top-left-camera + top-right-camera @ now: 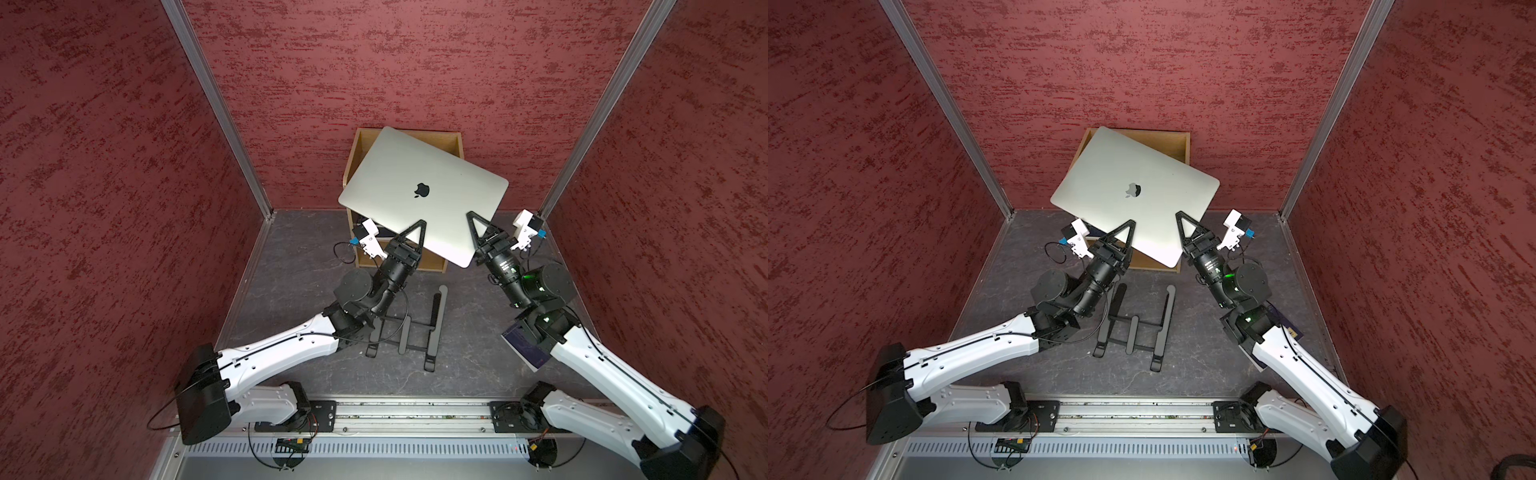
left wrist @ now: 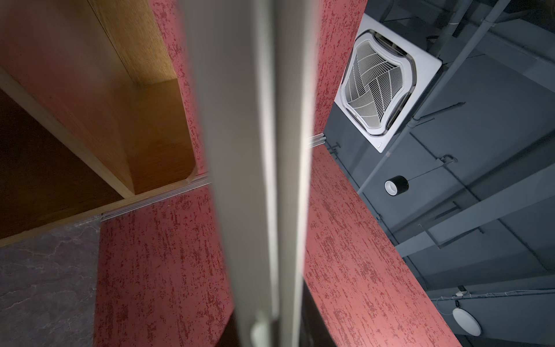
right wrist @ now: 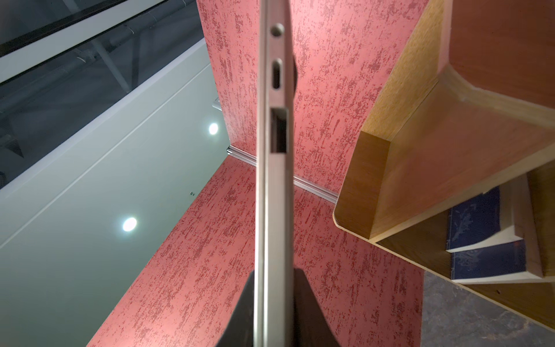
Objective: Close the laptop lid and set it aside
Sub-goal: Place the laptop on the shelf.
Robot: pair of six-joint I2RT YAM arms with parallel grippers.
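Nearest, a black folding stand (image 1: 436, 324) lies flat on the dark table (image 1: 299, 257), and a blue book (image 1: 523, 349) peeks out from under the right arm (image 1: 602, 374). Just past the stand, both grippers reach up to the closed laptop (image 1: 399, 174), which hangs in the air, tilted and turned askew, over a wooden box (image 1: 457, 145). The left gripper (image 1: 417, 232) is clamped on the laptop's long near edge, with one finger flat on the lid (image 1: 1142, 166). Its wrist view shows that edge only as a blur. The right gripper (image 1: 476, 228) is pinched on the short side edge next to it. In the right wrist view this thin edge, with its ports, runs between two dark fingers (image 3: 306, 315) that press on both faces. The lid is down against the keyboard half, logo up. Whether the far corner touches the box's rim I cannot tell. Inside the box, two stacked books (image 3: 486, 261) lie flat. Behind the box stands the red wall (image 1: 415, 62).
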